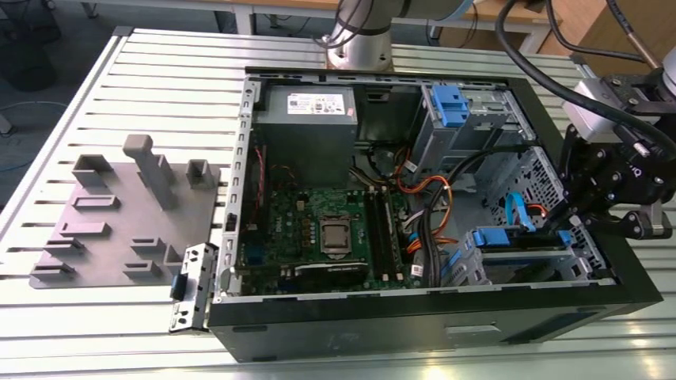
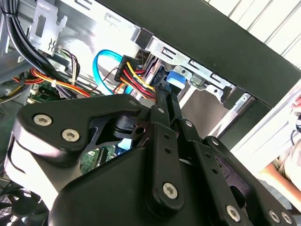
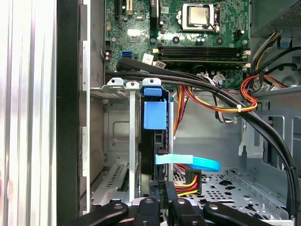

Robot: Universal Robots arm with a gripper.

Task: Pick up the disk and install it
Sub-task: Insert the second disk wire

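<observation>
The gripper [image 1: 565,226] hangs inside the open computer case [image 1: 423,317], at the corner on the exterior view's right, over the drive cage [image 1: 528,257]. The disk [image 3: 153,141] stands on edge in a slot of that cage, its blue rail [image 3: 154,113] at the near end, seen in the first wrist view. The fingers [image 3: 164,197] sit close together around the disk's narrow edge, touching it. A light blue cable [image 3: 193,162] crosses just beside them. The motherboard [image 1: 328,229] lies well apart.
</observation>
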